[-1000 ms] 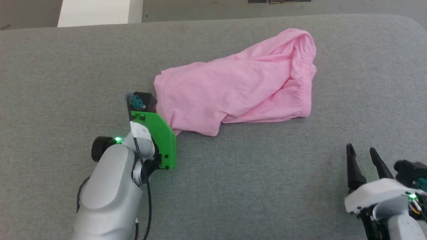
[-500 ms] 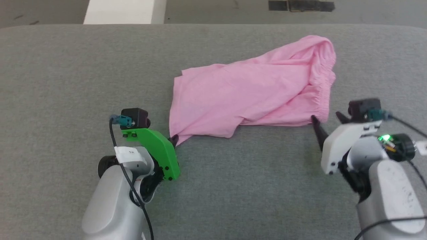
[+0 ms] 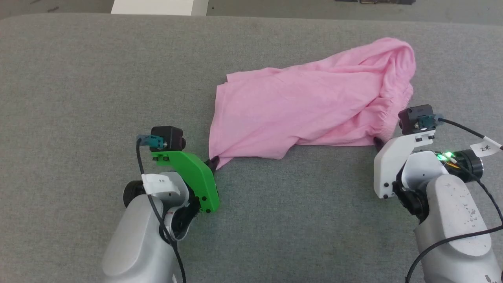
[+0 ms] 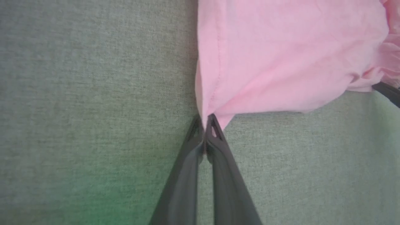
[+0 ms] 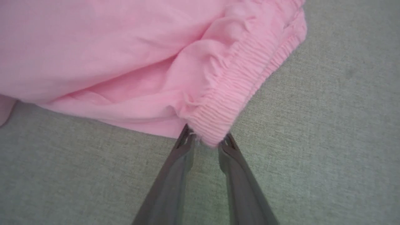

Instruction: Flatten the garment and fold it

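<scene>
The garment [image 3: 306, 106] is a light pink cloth lying crumpled across the grey padded surface [image 3: 98, 86], with its gathered elastic hem at the right. My left gripper [image 3: 214, 160] is shut on the garment's near left corner; the left wrist view shows that corner pinched between the closed tips of my left gripper [image 4: 204, 120], below the rest of the garment [image 4: 281, 47]. My right gripper [image 3: 378, 141] is at the near right corner. In the right wrist view my right gripper [image 5: 207, 137] clamps the ribbed hem corner of the garment [image 5: 125, 47] from both sides.
The surface's far edge runs along the top of the head view, with floor and a white object [image 3: 157, 7] beyond it. A cable with a white tag [image 3: 486, 148] trails from my right wrist. Bare grey surface lies in front of the garment, between both arms.
My right arm came forward from the lower right to the elastic hem corner and its jaws narrowed onto it. The left gripper kept its hold. The head camera shifted.
</scene>
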### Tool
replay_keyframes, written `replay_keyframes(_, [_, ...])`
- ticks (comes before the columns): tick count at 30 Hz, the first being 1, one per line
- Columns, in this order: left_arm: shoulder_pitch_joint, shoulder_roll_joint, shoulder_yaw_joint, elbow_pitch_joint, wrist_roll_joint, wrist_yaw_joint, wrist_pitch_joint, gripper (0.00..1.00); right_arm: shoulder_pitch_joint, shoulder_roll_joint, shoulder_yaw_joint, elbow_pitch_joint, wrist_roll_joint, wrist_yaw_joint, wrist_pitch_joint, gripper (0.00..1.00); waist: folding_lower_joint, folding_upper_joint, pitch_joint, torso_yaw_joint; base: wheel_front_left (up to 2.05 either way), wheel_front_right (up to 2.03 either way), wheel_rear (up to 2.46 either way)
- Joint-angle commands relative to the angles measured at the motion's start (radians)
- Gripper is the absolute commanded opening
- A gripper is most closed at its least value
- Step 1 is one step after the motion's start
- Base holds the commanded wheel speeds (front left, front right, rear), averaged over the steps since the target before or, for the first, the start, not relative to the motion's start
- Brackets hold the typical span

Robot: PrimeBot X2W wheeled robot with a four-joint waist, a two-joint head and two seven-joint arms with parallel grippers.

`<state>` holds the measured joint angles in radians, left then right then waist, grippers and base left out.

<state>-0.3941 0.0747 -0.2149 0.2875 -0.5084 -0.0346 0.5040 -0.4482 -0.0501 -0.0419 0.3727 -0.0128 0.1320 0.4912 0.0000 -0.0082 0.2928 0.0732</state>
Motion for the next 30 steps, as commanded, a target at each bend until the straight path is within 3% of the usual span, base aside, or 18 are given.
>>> replay_keyframes(1, [0.012,0.011,0.001,-0.002,0.002,-0.004,-0.014,0.0,-0.011,0.0,0.006,-0.004,0.016,-0.001,-0.007,0.0,0.0,0.0082,-0.014,-0.003,0.0,0.0,0.0])
replay_keyframes(4, [0.003,0.027,0.012,-0.004,0.003,0.0,-0.02,0.0,0.007,-0.007,0.034,-0.036,0.069,-0.001,0.03,0.0,0.0,0.0082,-0.041,-0.006,0.0,0.0,0.0])
replay_keyframes(8, [-0.027,0.068,0.046,-0.023,-0.007,0.005,-0.007,0.0,0.018,-0.052,0.044,-0.138,0.247,-0.001,0.147,0.0,0.0,0.0082,-0.08,-0.014,0.0,0.0,0.0])
replay_keyframes(16, [-0.161,0.173,0.104,-0.119,-0.025,0.005,0.088,0.0,-0.061,-0.117,-0.107,-0.401,0.557,-0.001,0.419,0.0,0.0,0.0082,-0.163,-0.018,0.0,0.0,0.0])
replay_keyframes(22, [-0.265,0.235,0.124,-0.183,-0.023,0.018,0.169,0.0,-0.183,-0.107,-0.19,-0.48,0.598,-0.001,0.52,0.0,0.0,0.0082,-0.199,-0.019,0.0,0.0,0.0])
replay_keyframes(30, [-0.424,0.274,0.132,-0.16,0.0,0.045,0.223,0.0,-0.393,-0.032,-0.222,-0.412,0.554,-0.001,0.507,0.0,0.0,0.0082,-0.155,-0.02,0.0,0.0,0.0])
